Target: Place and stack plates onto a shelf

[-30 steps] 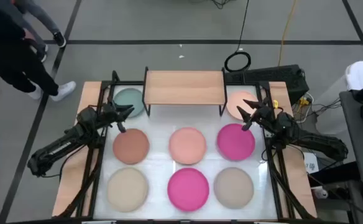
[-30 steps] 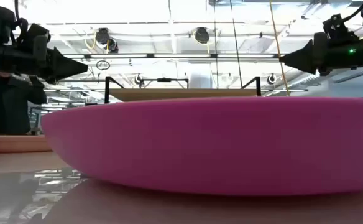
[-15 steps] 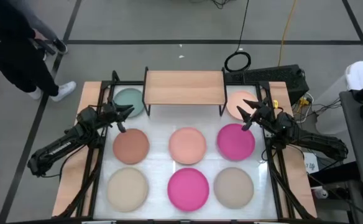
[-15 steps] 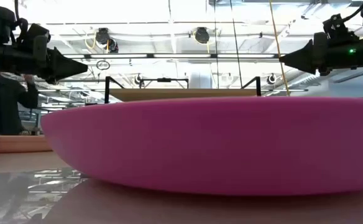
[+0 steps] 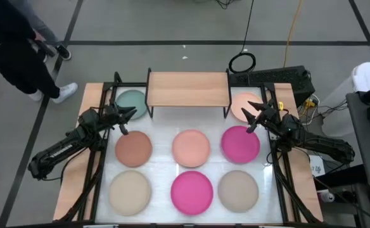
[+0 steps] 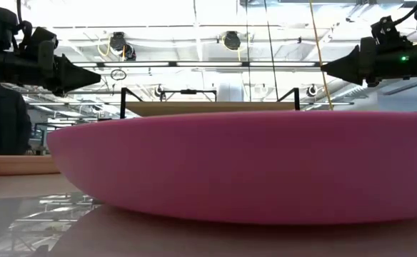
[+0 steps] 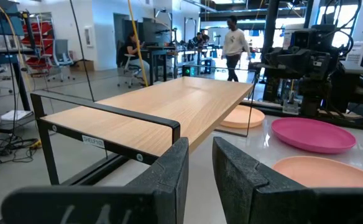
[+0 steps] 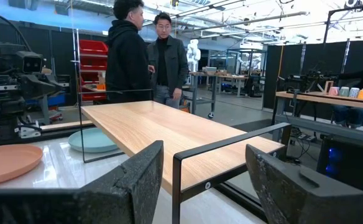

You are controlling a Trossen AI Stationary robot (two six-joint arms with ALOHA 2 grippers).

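Eight plates lie flat on the white table: teal and peach beside the shelf, then brown, peach-pink and magenta, then beige, magenta and beige in the near row. The wooden shelf stands on black legs at the far edge, its top bare. My left gripper hovers between the teal and brown plates, open by a narrow gap. My right gripper hovers between the peach and magenta plates, about half open. Both point at the shelf.
A black frame runs along the table's left and right sides. The near magenta plate fills the low view. Two people stand beyond the table's far-left corner, and two people show in the room behind.
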